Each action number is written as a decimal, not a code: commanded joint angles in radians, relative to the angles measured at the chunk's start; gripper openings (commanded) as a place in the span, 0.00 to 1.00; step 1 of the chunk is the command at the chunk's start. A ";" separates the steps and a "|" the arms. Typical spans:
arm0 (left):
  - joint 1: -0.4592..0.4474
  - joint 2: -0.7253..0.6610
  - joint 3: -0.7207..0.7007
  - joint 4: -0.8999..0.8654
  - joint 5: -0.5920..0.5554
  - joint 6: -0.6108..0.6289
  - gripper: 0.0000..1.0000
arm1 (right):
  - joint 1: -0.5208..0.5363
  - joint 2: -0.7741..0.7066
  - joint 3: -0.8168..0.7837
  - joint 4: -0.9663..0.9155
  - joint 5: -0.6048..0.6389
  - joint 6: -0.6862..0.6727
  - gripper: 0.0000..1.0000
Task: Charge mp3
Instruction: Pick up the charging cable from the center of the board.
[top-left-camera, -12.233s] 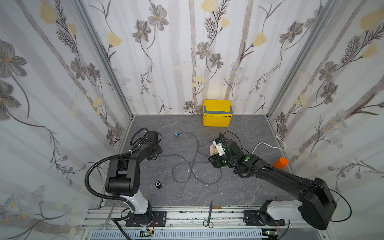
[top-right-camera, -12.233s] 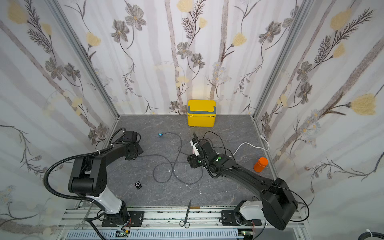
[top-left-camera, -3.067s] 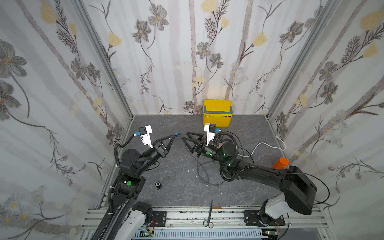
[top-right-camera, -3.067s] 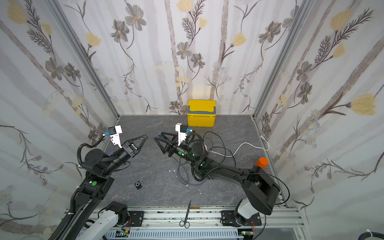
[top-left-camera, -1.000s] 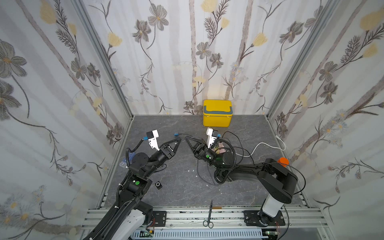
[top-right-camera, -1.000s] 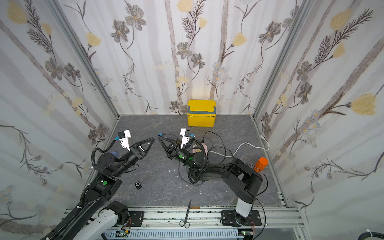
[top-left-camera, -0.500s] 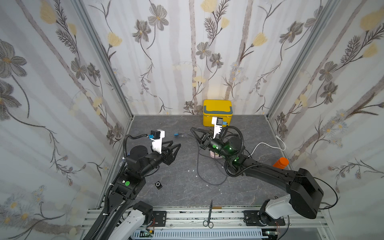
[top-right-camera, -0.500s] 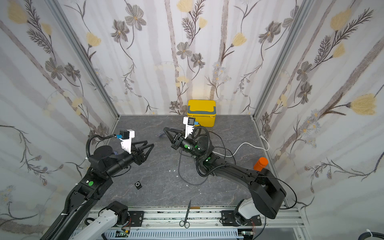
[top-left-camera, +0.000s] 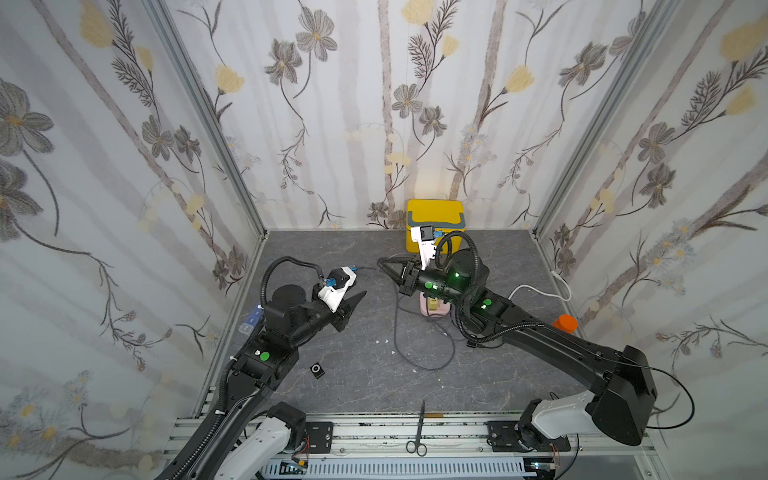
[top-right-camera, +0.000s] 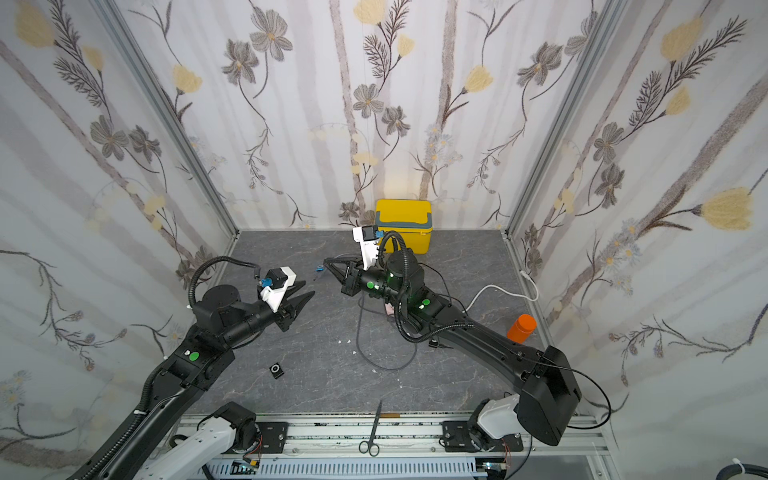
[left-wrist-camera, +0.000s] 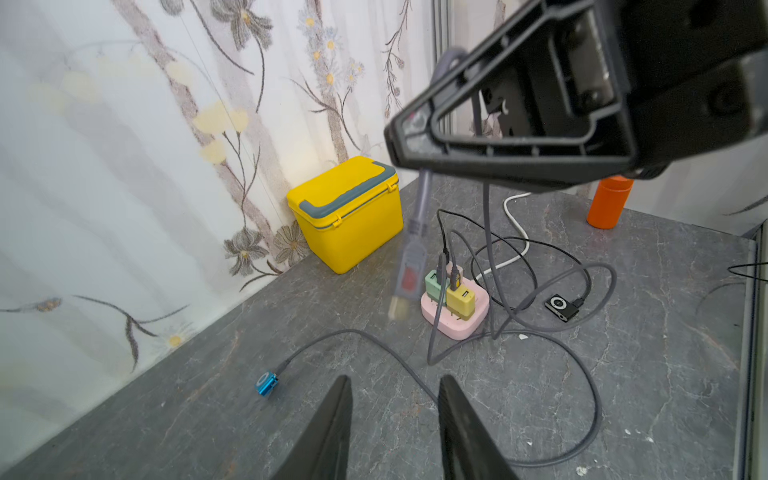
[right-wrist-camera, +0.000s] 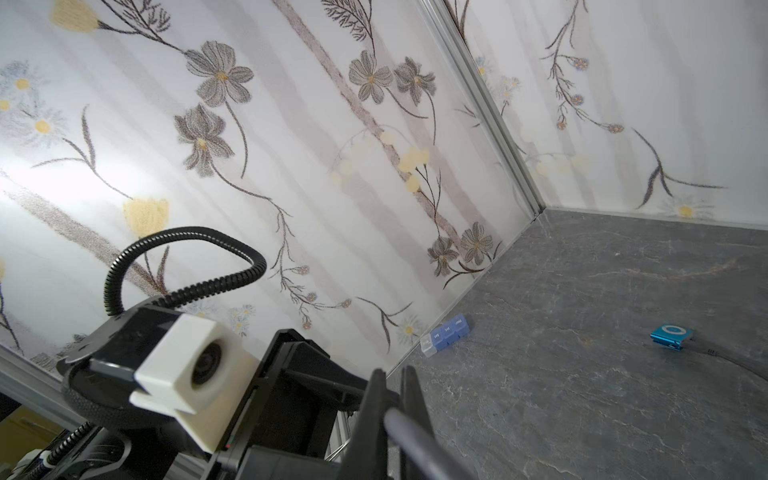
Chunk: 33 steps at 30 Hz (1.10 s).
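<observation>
The grey desk (top-left-camera: 374, 390) fills the lower middle of both top views. Mid-frame, the right gripper (top-left-camera: 380, 262) is clamped on a grey cable (left-wrist-camera: 423, 195) (its plug (left-wrist-camera: 409, 270) dangles, blurred); the left gripper (top-right-camera: 309, 290), narrowly parted, holds nothing. The blue mp3 (top-right-camera: 319, 268) lies on the desk just left of centre, between them.

The small blue mp3 player (left-wrist-camera: 266, 383) is lying on the dark counter (left-wrist-camera: 623, 374), its plugged-in grey cable (left-wrist-camera: 374, 338) trailing across the surface and its USB plug (left-wrist-camera: 409, 274) hanging blurred in mid-air.
</observation>
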 joint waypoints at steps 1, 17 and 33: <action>-0.008 0.028 0.026 0.062 0.001 0.092 0.34 | 0.002 0.000 0.012 -0.011 -0.039 0.015 0.00; -0.093 0.071 0.042 0.063 -0.049 0.160 0.28 | 0.001 0.006 0.010 -0.014 -0.038 0.033 0.00; -0.129 0.087 0.046 0.008 -0.179 0.206 0.21 | 0.002 -0.027 -0.026 -0.002 -0.029 0.061 0.00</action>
